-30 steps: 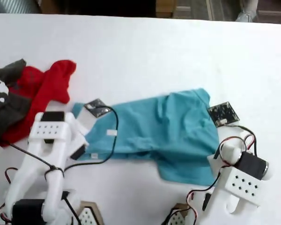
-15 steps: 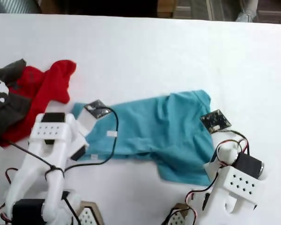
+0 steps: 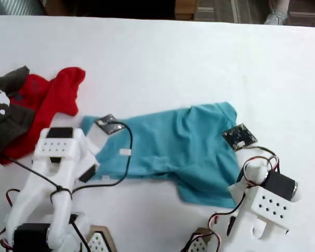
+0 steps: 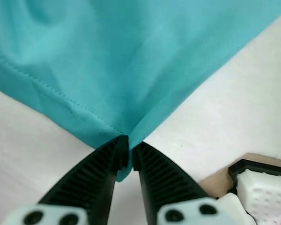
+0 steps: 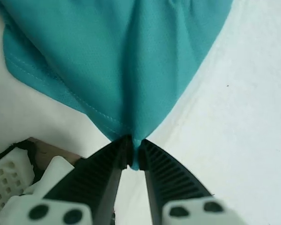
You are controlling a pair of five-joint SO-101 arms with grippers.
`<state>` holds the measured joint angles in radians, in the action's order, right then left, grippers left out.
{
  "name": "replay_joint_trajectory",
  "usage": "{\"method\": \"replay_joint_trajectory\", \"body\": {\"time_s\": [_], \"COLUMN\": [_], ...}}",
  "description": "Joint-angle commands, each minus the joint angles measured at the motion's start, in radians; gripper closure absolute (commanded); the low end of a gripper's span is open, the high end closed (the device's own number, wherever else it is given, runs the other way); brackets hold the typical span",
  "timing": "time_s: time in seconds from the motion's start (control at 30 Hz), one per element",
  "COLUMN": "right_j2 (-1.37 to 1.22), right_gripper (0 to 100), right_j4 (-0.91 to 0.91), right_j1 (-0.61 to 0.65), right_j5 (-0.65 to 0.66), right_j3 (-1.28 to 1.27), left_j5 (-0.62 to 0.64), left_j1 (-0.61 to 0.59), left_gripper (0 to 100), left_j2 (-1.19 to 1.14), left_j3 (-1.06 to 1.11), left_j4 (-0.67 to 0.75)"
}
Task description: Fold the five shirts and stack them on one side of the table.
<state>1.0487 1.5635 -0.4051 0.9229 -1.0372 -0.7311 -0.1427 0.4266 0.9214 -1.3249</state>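
Note:
A teal shirt [image 3: 173,149] lies spread and rumpled across the middle of the white table. My left gripper [image 4: 127,151] is shut on a pinched corner of the teal shirt [image 4: 131,61]; in the high view that arm's gripper [image 3: 97,137] sits at the shirt's left end. My right gripper [image 5: 133,154] is shut on another hem corner of the teal shirt [image 5: 117,56], and in the high view this gripper [image 3: 236,152] sits at the shirt's right edge. A red shirt [image 3: 47,102] and a dark shirt [image 3: 5,113] lie heaped at the left edge.
The table [image 3: 173,58] is bare white cloth behind the shirts. Both arm bases [image 3: 100,241] and loose cables [image 3: 128,152] stand along the near edge. Dark room and furniture show beyond the far edge.
The right arm has drawn leftward and toward the near edge, pulling the teal shirt's right edge inward. The left arm has barely shifted.

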Motion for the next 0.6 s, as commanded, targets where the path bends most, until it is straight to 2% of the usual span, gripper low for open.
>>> {"method": "replay_joint_trajectory", "body": {"time_s": [0.0, 0.43, 0.57], "right_j2": [0.022, 0.012, 0.012], "right_gripper": [97.8, 97.2, 90.0], "right_j4": [0.007, -0.015, -0.018], "right_j1": [-0.012, -0.005, -0.007], "right_j5": [0.011, 0.015, 0.071], "right_j3": [0.043, 0.011, -0.005], "left_j5": [-0.034, -0.043, -0.043], "left_j1": [0.011, 0.009, 0.009], "left_gripper": [98, 97, 91], "left_j2": [0.018, 0.017, 0.017], "left_j3": [-0.002, -0.002, -0.002], "left_j4": [-0.006, 0.006, 0.006]}}
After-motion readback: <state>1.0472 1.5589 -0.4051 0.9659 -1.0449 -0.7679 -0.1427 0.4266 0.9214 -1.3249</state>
